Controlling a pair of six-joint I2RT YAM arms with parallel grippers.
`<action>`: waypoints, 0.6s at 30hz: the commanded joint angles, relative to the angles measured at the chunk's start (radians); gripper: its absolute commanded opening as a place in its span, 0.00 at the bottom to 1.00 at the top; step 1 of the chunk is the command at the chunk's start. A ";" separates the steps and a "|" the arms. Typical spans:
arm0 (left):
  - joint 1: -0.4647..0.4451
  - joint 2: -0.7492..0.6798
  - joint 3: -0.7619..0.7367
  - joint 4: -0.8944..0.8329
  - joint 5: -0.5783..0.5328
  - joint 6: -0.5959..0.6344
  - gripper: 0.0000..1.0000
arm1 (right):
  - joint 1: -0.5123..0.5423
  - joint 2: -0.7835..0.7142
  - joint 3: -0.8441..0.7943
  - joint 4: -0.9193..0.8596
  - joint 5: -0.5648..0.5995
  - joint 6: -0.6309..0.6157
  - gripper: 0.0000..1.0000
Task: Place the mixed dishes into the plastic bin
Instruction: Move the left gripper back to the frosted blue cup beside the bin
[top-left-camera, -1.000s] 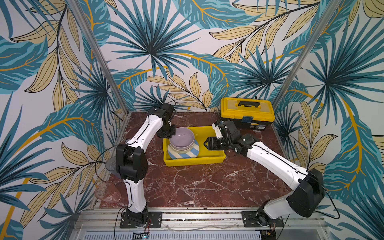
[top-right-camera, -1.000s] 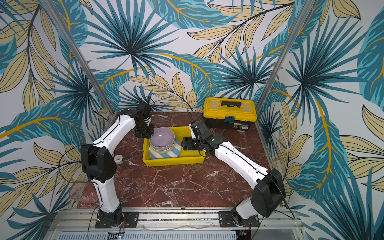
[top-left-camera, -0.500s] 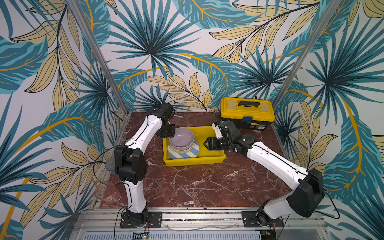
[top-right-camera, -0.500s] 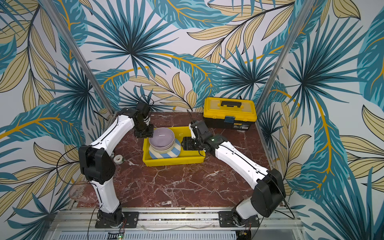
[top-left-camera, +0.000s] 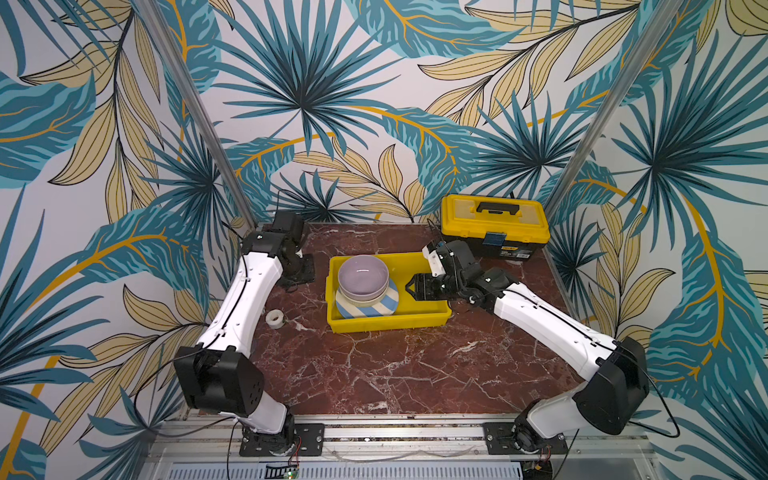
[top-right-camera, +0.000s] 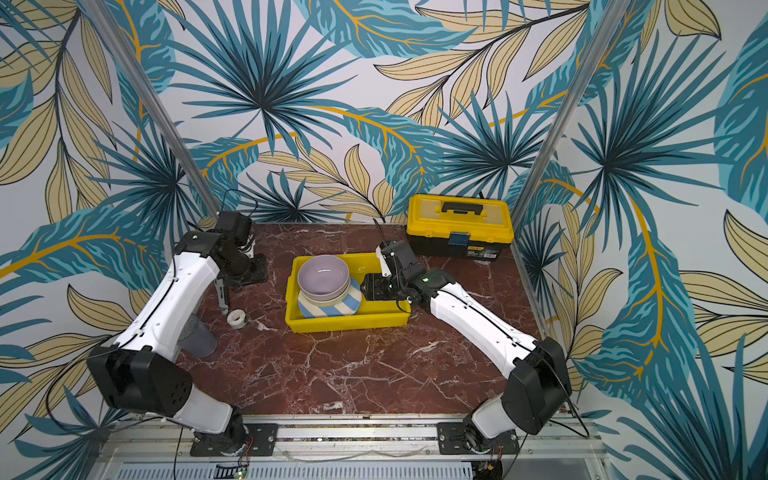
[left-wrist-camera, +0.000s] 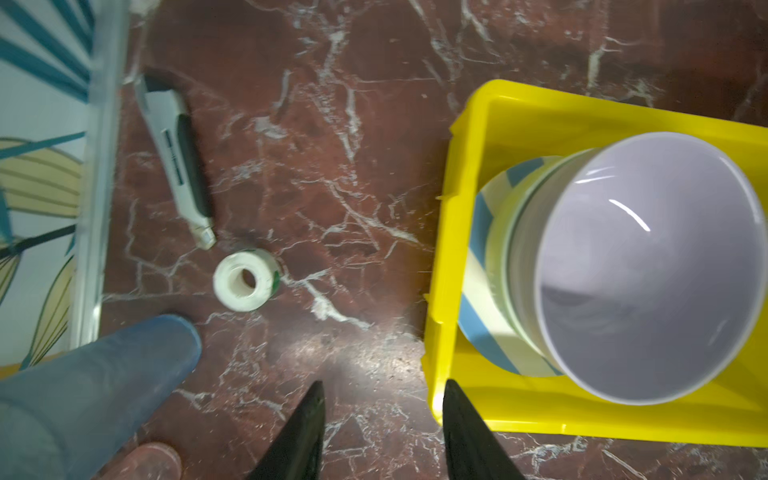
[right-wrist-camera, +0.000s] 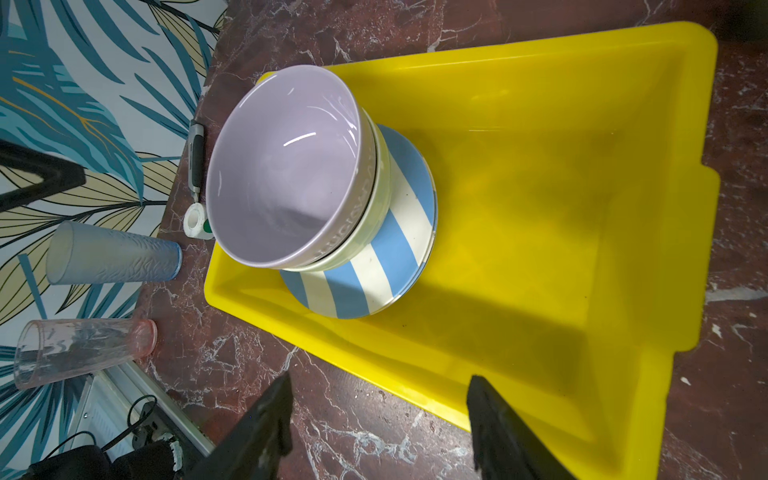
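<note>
The lilac bowl (right-wrist-camera: 282, 166) nests in the green bowl (right-wrist-camera: 376, 216) on the striped plate (right-wrist-camera: 374, 270), saving room in the bin (right-wrist-camera: 540, 208) ahead of the right gripper (right-wrist-camera: 380, 376) (wide, empty). The left gripper (left-wrist-camera: 384, 384), parted and empty, hovers nearer the two tumblers (right-wrist-camera: 112, 253) on the table (left-wrist-camera: 332, 166).

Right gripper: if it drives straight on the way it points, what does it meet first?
Probably the rim of the striped plate in the yellow bin; the right gripper points at it. Height is unclear, so the green bowl stacked on it may come first.
</note>
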 joint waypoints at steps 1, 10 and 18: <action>0.088 -0.086 -0.057 -0.029 -0.007 0.007 0.47 | -0.002 0.021 0.014 0.026 -0.027 -0.025 0.68; 0.219 -0.171 -0.170 -0.093 -0.092 -0.006 0.46 | -0.002 0.049 0.046 0.021 -0.062 -0.055 0.68; 0.271 -0.191 -0.223 -0.107 -0.144 -0.005 0.46 | -0.002 0.062 0.082 -0.017 -0.065 -0.119 0.68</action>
